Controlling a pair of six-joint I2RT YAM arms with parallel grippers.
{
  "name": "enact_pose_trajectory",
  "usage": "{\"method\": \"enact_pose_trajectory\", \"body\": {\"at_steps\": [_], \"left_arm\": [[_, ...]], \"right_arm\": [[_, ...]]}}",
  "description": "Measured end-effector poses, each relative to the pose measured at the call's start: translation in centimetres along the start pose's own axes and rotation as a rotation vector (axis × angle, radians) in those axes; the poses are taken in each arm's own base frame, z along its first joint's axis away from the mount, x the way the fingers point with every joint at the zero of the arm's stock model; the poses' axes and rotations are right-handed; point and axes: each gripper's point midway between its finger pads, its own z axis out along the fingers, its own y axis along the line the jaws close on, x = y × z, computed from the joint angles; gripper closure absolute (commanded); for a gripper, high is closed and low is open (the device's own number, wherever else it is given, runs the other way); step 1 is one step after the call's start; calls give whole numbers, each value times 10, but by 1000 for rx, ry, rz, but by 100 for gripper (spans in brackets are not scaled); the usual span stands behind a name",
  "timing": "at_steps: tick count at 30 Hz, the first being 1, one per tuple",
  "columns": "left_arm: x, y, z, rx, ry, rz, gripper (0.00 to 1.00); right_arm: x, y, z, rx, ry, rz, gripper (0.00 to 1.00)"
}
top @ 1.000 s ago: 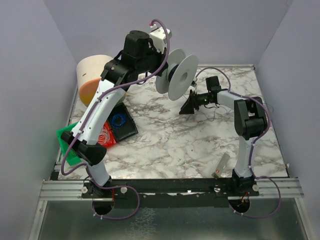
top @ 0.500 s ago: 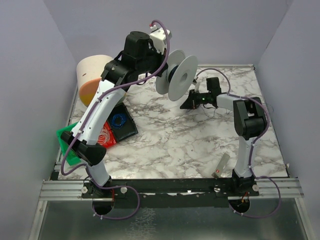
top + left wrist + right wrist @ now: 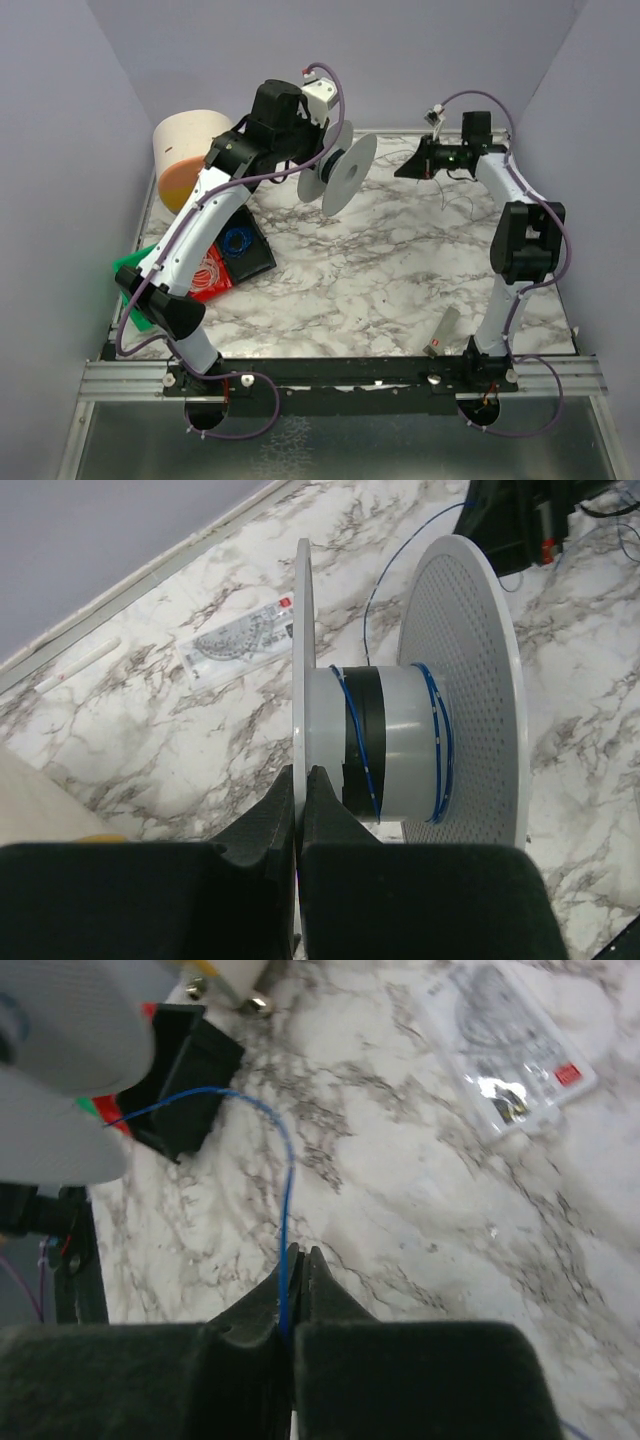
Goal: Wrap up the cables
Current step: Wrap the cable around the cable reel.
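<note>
My left gripper [image 3: 302,772] [image 3: 318,158] is shut on the left flange of a white spool [image 3: 405,735] [image 3: 340,172] and holds it above the table. A few turns of the thin blue cable [image 3: 438,730] lie round the spool's hub. From there the cable [image 3: 287,1175] runs across to my right gripper [image 3: 300,1250] [image 3: 405,168], which is shut on it, the strand pinched between the fingertips. In the top view the right gripper is raised near the back wall, to the right of the spool. More loose cable trails on the marble below the right arm.
A flat clear packet with a protractor [image 3: 235,645] [image 3: 510,1065] lies on the marble near the back. A beige cylinder [image 3: 185,150] stands back left. A black tray with a blue coil [image 3: 240,245], a red packet [image 3: 208,272] and a green piece [image 3: 135,280] sit left. A small white object [image 3: 445,330] lies front right.
The right gripper has shut on the cable and has risen and swung back and to the right, away from the spool. The left arm has shifted the spool slightly left and lower.
</note>
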Motion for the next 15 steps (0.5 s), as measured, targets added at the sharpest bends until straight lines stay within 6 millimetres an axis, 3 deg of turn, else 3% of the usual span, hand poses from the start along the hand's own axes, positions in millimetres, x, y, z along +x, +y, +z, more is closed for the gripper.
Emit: {"method": "enact_pose_trajectory", "body": {"at_steps": [4, 8, 15], "left_arm": [[0, 9, 0, -50, -1, 11, 100], [1, 16, 1, -96, 6, 31, 100], [8, 16, 17, -192, 37, 77, 100]], "right_arm": [[-26, 58, -17, -170, 40, -130, 100], [-40, 113, -39, -314, 39, -138, 100], [-35, 155, -50, -428, 38, -22, 99]]}}
